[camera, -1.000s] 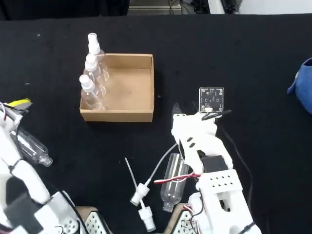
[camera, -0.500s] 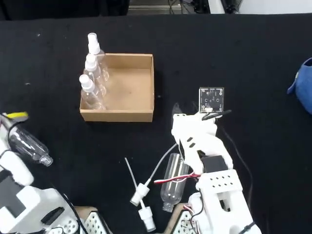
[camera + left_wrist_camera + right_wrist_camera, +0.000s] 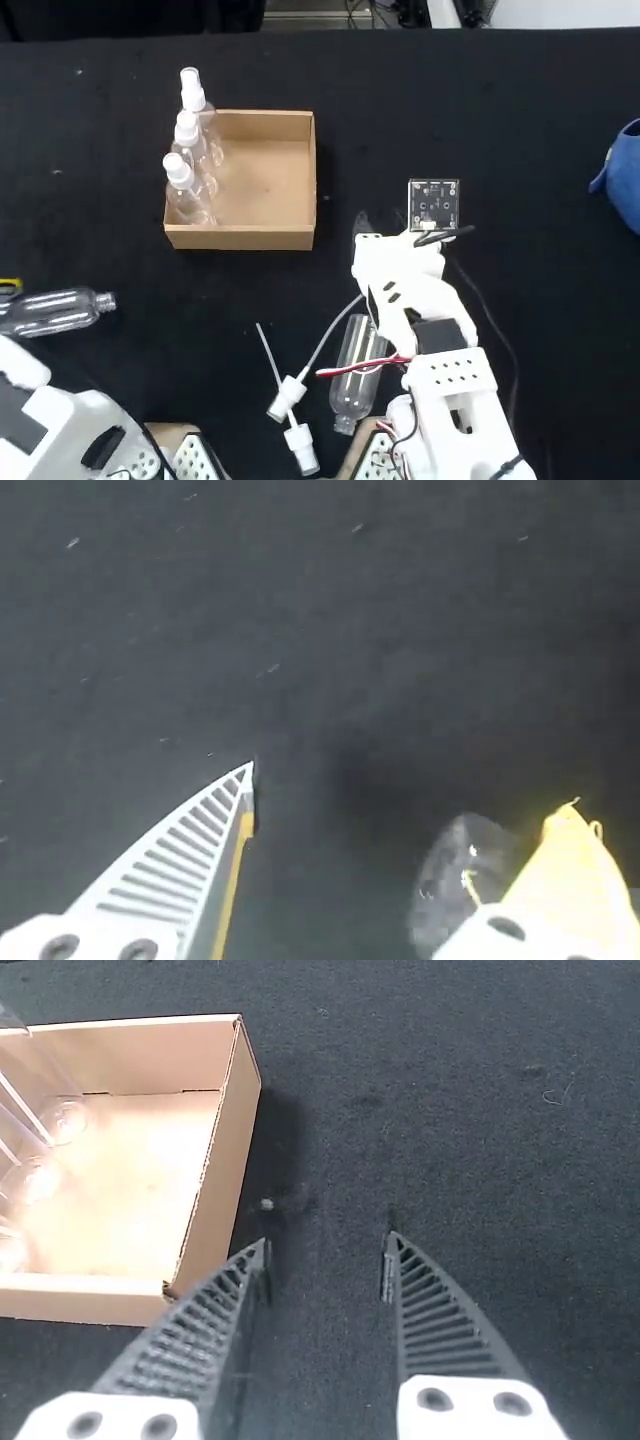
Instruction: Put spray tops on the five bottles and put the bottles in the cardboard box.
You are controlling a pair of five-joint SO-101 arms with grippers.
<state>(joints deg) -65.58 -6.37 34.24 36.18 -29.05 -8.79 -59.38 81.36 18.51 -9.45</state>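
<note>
The black table (image 3: pixel 500 90) lay open across the right of its far half and down its right side, broken only by a blue object (image 3: pixel 625 185) at the right edge. The right arm (image 3: pixel 420 320) reached up the middle from the near edge, and the left arm (image 3: pixel 45 430) sat in the near-left corner. The cardboard box (image 3: pixel 265 185) stood left of centre with the right two-thirds of its floor bare. Three capped bottles (image 3: pixel 188 150) stood upright in a row along its left wall.

One uncapped bottle (image 3: pixel 55 310) lay on its side at the table's left edge, neck toward the middle. A second uncapped bottle (image 3: pixel 352 375) lay against the right arm near the front edge, partly under it. Two loose spray tops (image 3: pixel 285 398), dip tubes attached, lay just left of that bottle. A small square circuit board (image 3: pixel 433 205) sat just beyond the right gripper (image 3: pixel 362 225).

Seen from the right wrist, that gripper hung with its jaws parted and nothing between them. It was over bare cloth just off the box's near-right corner, with one finger close beside the box wall.

Seen from the left wrist, the left gripper (image 3: pixel 410 790) also stood spread wide over cloth. The clear end of the uncapped bottle at the left edge lay just beside its yellow finger (image 3: pixel 570 850). Whether they touched could not be told.
</note>
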